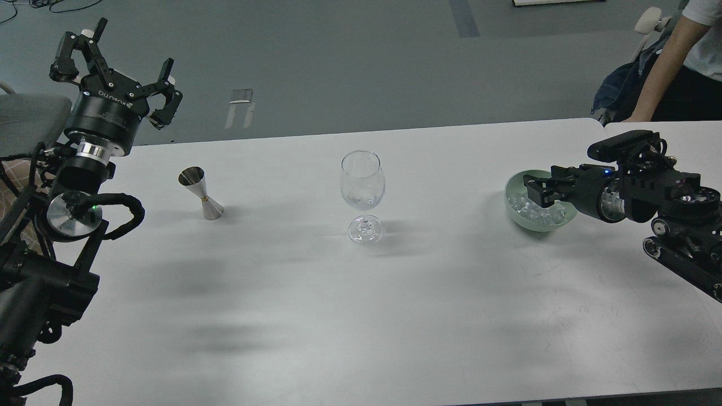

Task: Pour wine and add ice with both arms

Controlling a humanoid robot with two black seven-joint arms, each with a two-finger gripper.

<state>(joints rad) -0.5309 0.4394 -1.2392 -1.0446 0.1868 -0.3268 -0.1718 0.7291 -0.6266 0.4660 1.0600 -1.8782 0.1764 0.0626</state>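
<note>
A clear stemmed glass [362, 194] stands mid-table with no visible wine in its bowl. A steel jigger [201, 193] stands to its left. A pale green bowl [512, 208] at the right holds a heap of clear ice cubes [524, 207]. My right gripper [536, 192] reaches over the bowl from the right, its dark fingers just above the ice; I cannot tell whether they hold anything. My left gripper [115, 65] is raised at the far left, fingers spread open and empty, well away from the jigger.
The white table [361, 316] spans the view; its far edge runs behind the glass. A seated person [671, 73] is at the back right corner. A grey chair seat [28, 121] sits by my left arm.
</note>
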